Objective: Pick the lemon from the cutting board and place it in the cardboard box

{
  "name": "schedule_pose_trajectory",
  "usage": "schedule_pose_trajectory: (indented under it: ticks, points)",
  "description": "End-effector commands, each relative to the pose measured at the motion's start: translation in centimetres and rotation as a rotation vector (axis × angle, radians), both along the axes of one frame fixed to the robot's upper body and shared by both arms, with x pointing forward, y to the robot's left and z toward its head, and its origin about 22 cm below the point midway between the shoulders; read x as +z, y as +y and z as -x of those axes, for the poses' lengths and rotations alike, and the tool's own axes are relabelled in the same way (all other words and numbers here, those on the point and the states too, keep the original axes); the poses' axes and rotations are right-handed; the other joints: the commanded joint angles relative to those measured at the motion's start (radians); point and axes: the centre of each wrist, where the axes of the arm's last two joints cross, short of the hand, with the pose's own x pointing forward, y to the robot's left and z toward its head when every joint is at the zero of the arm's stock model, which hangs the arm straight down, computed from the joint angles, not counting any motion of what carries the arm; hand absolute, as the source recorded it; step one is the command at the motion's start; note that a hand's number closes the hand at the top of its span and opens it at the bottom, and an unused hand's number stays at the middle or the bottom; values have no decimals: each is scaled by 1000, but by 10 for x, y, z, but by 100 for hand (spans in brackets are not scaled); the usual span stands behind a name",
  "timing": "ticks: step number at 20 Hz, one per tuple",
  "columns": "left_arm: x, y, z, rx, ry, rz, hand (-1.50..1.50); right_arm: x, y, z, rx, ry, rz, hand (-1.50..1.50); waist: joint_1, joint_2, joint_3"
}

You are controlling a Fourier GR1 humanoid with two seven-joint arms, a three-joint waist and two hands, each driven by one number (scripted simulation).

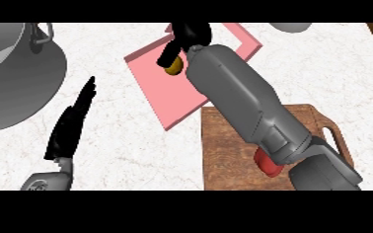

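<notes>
My right hand (pixel 189 33) reaches far forward over the pink, shallow box (pixel 169 101). Its fingers curl down round a small yellow lemon (pixel 173 70), of which only the lower part shows. The lemon hangs over the box's left middle; I cannot tell whether it touches the floor. The brown wooden cutting board (pixel 227 160) lies at the lower right, under my right forearm, with a red fruit or vegetable on it, partly hidden by my forearm. My left hand (pixel 71 126) rests open at the lower left, fingers straight and pointing away, well apart from the box.
A large grey pot with a handle (pixel 25 74) fills the left edge. A pale bowl's rim (pixel 291 27) shows at the top right. White marbled counter (pixel 124 148) lies between my left hand and the board.
</notes>
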Motion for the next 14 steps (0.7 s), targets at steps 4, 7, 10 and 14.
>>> schedule_pose_trajectory:
  ticks: [4, 7, 10, 14]
  points:
    - [5, 13, -6, 9, -1, 4, 0, -7, -10, -8, -59, -72, -210, -150, 3, 5, 1]
    - [-4, 5, -3, -14, 8, 19, 0, 3, -9, -6, -149, -162, -374, -150, -5, 1, 1]
    - [1, 15, 0, 16, -16, -10, 0, -1, -22, -10, -185, -178, -524, -150, -24, -3, 2]
    - [-2, 30, 11, 55, -3, 5, 0, 12, -46, -19, -200, -219, -704, -150, -44, -9, 3]
